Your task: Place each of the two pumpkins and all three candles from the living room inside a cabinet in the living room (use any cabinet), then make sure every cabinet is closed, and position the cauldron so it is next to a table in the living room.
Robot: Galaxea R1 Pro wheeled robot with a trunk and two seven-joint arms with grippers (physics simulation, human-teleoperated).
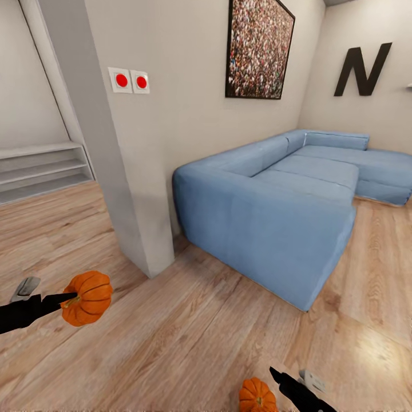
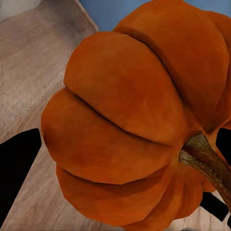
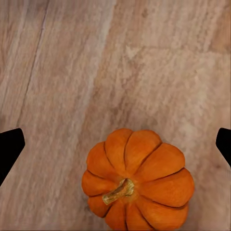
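Observation:
My left gripper [image 1: 70,298] is shut on one orange pumpkin [image 1: 87,297] and holds it above the wood floor at the left of the head view. In the left wrist view this pumpkin [image 2: 130,110] sits close up between the dark fingers [image 2: 17,168], its stem pointing to one side. A second pumpkin [image 1: 257,396] sits stem-up on the floor at the bottom of the head view. My right gripper [image 1: 289,382] hovers just right of it. In the right wrist view the fingers [image 3: 9,149] stand wide apart and that pumpkin [image 3: 138,180] lies beyond them, untouched. No candles, cabinet or cauldron are in view.
A large blue L-shaped sofa [image 1: 286,200] fills the right half of the room. A grey wall corner [image 1: 131,189] with two red-button switches [image 1: 129,80] juts out ahead at left. Steps [image 1: 40,171] rise at the far left. Open wood floor [image 1: 189,326] lies between the wall corner and the sofa.

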